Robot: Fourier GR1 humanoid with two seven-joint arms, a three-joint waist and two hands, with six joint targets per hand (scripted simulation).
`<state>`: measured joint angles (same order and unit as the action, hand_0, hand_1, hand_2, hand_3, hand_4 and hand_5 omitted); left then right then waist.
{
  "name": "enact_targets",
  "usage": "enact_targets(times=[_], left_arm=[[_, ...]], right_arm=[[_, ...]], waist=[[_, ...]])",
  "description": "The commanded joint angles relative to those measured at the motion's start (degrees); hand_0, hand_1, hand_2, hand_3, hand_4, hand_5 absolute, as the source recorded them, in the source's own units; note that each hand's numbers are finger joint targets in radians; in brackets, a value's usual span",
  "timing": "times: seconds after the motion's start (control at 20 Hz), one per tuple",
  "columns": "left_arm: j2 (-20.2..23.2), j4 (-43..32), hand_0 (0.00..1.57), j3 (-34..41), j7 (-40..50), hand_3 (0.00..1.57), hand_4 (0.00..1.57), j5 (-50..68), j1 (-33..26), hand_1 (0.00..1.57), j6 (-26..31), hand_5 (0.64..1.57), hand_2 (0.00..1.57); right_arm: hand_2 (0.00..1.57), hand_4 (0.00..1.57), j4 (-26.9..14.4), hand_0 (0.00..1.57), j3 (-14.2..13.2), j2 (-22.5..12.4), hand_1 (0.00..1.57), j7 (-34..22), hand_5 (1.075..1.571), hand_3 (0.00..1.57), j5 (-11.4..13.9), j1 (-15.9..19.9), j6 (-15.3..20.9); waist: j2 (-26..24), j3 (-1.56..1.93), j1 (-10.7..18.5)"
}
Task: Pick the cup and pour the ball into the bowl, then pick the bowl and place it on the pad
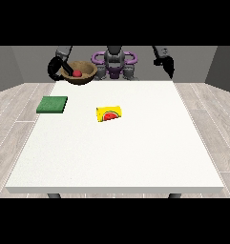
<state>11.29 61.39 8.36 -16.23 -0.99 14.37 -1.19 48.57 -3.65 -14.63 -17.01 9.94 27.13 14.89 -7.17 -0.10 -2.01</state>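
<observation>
Front view: the hand at the view's left [55, 69] was raised above the far left corner of the white table [135, 157], and its black fingers curled round the near rim of the brown bowl [80, 73], so that the bowl hung in the air, clear of the tabletop. The red ball [77, 73] lay inside the bowl, low against its inner wall. The bowl sat slightly tilted, its opening turned toward the camera.

The hand at the view's right [166, 64] hung apart from everything, beyond the far right corner; whether its fingers were spread or curled could not be told.

Outward from the bowl, the green pad [52, 105] lay flat on the table's left side, nearer the camera than the bowl and a little to the left of it. The yellow cup [109, 114], printed with a watermelon slice, lay on its side near the table's middle, well apart from both hands.

Handling notes, as judgement: the bowl looked rigid and light, wood-like, with a smooth curved wall that offers little purchase; the rim is the proper place to hold it. A rim grip on one side lets the bowl tip. The ball rolls freely, so the bowl should be carried level and set down squarely on the pad.
</observation>
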Motion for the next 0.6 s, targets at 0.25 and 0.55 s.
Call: enact_targets(times=[0.25,0.55], left_arm=[[2.10,2.39,0.00,1.56,-4.92,0.00,1.15,2.62,0.01,0.00,4.75,1.463,0.00],[14.13,5.26,0.00,11.33,1.94,0.00,1.32,11.86,7.15,0.00,12.65,1.562,0.00]], right_arm=[[1.57,0.79,0.25,1.57,-8.22,-11.98,1.57,5.07,1.570,0.68,-4.73,-0.67,-8.92],[1.57,0.88,-4.80,1.57,-14.40,-17.81,1.57,11.80,1.571,0.00,-7.21,-0.24,-9.49]], waist=[[7.95,0.10,2.93],[12.80,0.15,7.79]])
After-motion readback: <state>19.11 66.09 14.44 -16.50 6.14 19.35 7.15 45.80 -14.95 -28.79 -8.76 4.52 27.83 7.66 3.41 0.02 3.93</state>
